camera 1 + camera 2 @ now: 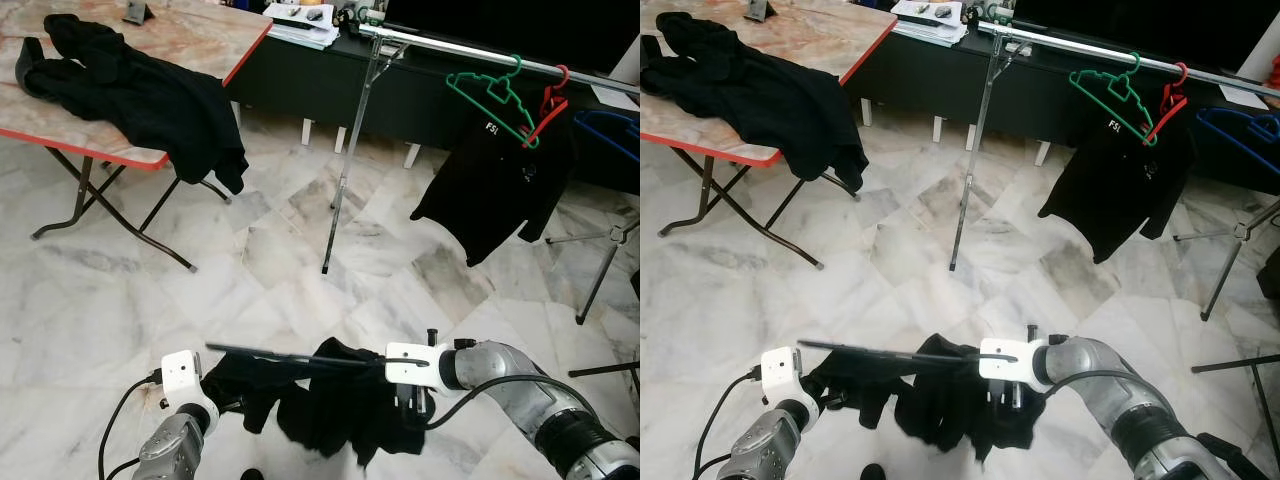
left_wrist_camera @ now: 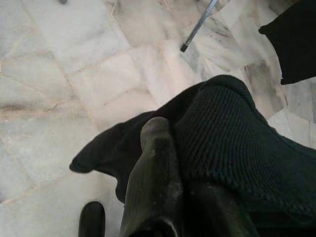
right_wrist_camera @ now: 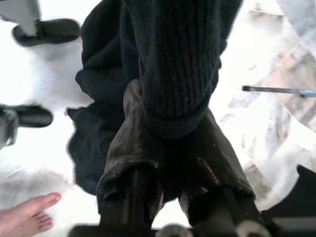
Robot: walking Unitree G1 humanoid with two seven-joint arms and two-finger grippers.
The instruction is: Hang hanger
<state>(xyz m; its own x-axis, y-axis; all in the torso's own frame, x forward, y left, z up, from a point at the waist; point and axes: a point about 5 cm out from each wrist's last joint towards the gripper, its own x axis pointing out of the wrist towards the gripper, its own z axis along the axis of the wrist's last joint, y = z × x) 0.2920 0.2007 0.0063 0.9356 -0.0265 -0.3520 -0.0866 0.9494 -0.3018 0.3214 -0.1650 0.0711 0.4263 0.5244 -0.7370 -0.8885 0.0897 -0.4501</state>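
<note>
A marble-tiled room, looking forward and down from the robot's head. Low in front, both arms hold a black knitted garment [image 1: 330,400] that hangs between them, above the floor [image 1: 250,270].

The left gripper [image 1: 222,400] pinches the garment's left end; in the left wrist view its fingers [image 2: 155,182] are pressed together on ribbed black knit. The right gripper [image 1: 408,400] clamps the garment's right end, and in the right wrist view its fingers [image 3: 143,148] are closed around a thick roll of the same ribbed cloth. That view also takes in a person's bare foot [image 3: 27,215] on the floor.

Farther off stands a metal clothes rail [image 1: 440,48], its horizontal bar running from upper centre towards the right edge, carried on a slim upright pole [image 1: 350,150]. Near the bar's right end hang a green hanger [image 1: 495,95], bare, and a red hanger [image 1: 548,105] carrying a black shirt [image 1: 495,185] with small white lettering. A blue hanger [image 1: 610,130] is at the far right.

At upper left is a folding table [image 1: 200,30] with a marbled top and red edge. A second black garment [image 1: 130,90] lies heaped across it and droops over its front right edge. Behind the rail runs a low dark cabinet [image 1: 300,80] with papers [image 1: 300,25] on top.
</note>
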